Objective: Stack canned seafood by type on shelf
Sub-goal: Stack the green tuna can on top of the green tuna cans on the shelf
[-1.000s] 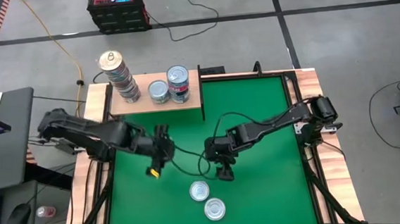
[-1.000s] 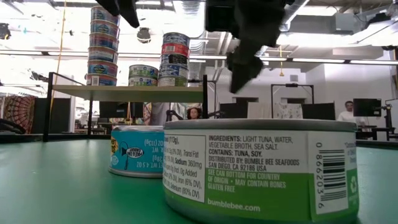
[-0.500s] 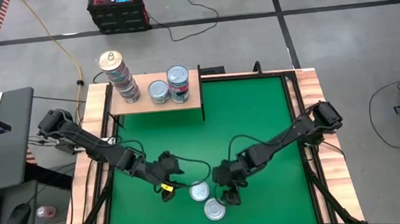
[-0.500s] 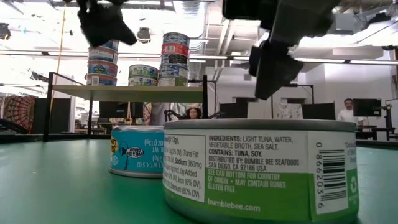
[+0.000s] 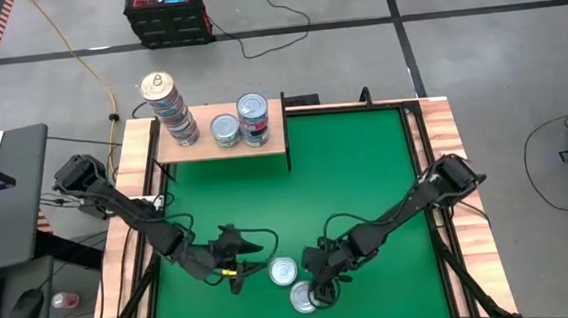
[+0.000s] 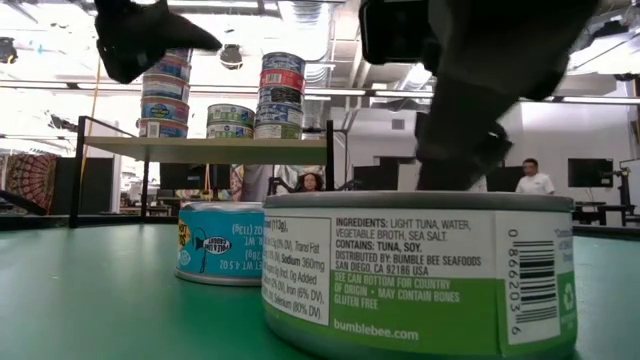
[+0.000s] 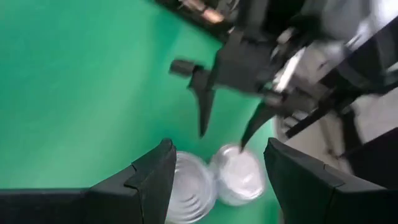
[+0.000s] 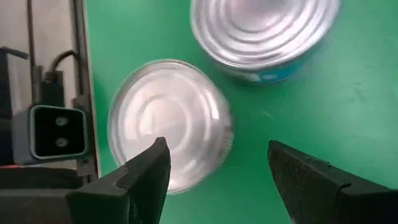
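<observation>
Grippers over two loose tins on mat
Right gripper [image 5: 319,295] spread above near tin [image 5: 305,297] — left gripper [image 5: 254,262] spread at far tin's [image 5: 284,271] 9 o'clock, nothing grasped.

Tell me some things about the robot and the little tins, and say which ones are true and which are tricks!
1. Two tins lie loose on the green mat. True: one tin and another tin sit near the front edge.
2. The right gripper is carrying a tin in the air. False: its fingers are open above the nearer tin, and nothing is held.
3. The shelf has no tins on it. False: three stacks stand there.
4. The tallest stack is at the shelf's left end. True.
5. The left gripper is open beside the other loose tin. True.
6. Both loose tins are lying on their sides. False: they sit flat, lids up.
</observation>
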`<state>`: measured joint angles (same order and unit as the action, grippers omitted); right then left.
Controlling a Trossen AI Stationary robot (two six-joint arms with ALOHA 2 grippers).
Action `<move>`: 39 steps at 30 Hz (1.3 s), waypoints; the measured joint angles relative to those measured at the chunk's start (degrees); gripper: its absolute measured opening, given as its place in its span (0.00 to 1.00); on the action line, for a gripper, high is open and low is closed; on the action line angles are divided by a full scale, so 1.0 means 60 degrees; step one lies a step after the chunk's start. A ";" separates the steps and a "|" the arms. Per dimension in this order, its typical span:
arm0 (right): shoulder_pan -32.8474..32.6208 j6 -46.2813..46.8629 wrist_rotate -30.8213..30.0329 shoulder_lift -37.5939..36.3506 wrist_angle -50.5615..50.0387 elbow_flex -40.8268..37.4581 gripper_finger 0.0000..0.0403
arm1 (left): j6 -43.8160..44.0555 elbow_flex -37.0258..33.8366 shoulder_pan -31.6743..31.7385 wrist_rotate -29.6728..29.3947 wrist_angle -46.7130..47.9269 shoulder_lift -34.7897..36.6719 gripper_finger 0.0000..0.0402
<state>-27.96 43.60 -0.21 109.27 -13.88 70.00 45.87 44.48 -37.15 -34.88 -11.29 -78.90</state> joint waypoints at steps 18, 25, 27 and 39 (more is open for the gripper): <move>0.0057 0.0160 -0.0457 0.0182 -0.0669 -0.0120 0.72 | 0.0478 -0.0257 -0.0308 -0.0841 -0.0473 0.0016 0.58; 0.0278 0.0361 -0.0426 0.0314 -0.1803 -0.0082 0.72 | 0.0349 -0.0257 -0.0305 -0.0840 -0.0469 0.0016 0.58; 0.0533 0.0305 -0.0451 0.0359 -0.2214 -0.0134 0.72 | 0.0265 -0.0257 -0.0305 -0.0848 -0.0474 0.0016 0.58; 0.2095 -0.0921 -0.0530 -0.1164 -0.5261 -0.0076 0.72 | 0.0583 -0.0241 -0.0301 -0.0324 -0.0851 0.0052 0.58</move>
<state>-15.39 38.07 -3.39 102.28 -45.44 69.54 49.36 43.03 -38.96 -36.82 -16.40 -78.59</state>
